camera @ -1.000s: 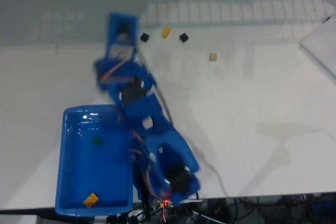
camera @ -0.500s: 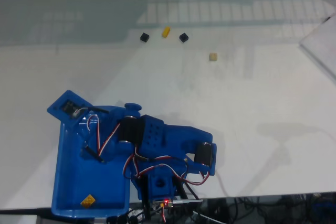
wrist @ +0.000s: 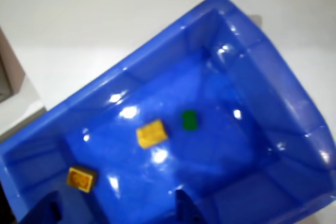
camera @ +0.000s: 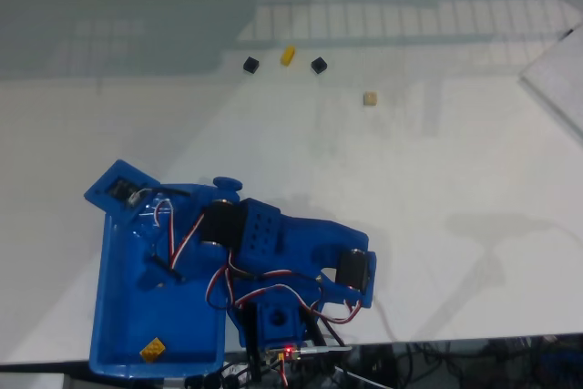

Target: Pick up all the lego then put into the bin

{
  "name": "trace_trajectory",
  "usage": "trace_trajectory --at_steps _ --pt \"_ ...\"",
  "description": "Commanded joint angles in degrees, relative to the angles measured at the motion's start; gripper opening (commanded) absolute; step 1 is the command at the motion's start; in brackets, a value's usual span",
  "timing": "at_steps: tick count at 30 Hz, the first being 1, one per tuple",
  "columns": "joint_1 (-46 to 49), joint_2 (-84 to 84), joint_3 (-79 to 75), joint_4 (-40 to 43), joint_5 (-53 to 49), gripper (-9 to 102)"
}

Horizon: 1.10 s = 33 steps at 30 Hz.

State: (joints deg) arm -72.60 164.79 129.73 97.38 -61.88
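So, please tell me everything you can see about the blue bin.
The bin is a shallow rectangular tray of glossy blue plastic with rounded corners and a raised rim. It sits on the white table at the lower left of the fixed view, partly under the arm. Inside, the wrist view shows two yellow bricks and one green brick. Light reflects off its floor.

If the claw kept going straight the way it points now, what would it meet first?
Most likely the floor of the blue bin. In the wrist view the claw points down into it, with a yellow lego and a green lego lying just ahead. Depth is unclear, so it could touch the yellow one first.
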Motion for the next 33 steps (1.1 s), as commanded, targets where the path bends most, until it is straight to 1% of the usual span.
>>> trace_trajectory --at_steps 1,4,7,9,11,14,17,20,23,25,29,33 --pt "4.7 -1.2 -1.0 -0.3 -1.5 31" --pt "13.4 -4.5 -3.3 -2.1 -2.0 31" --pt "26.4 -9.5 -6.0 -9.6 0.4 31" --pt "36.5 -13.9 -6.6 -18.5 3.3 31" --pt "46.7 -19.9 -6.6 -30.6 6.6 30" --pt "57.6 -29.8 -6.4 -46.9 7.8 30" --pt "63.8 -41.0 -6.5 -59.5 5.1 30" --pt "68.1 -51.7 -6.5 -72.5 3.3 30" --pt "70.9 -60.3 -6.9 -82.0 2.2 30" --pt "72.2 -65.2 -8.9 -84.5 2.9 30" --pt "73.6 -73.7 -15.5 -84.6 5.9 28" --pt "73.6 -79.3 -20.0 -84.6 5.9 26"
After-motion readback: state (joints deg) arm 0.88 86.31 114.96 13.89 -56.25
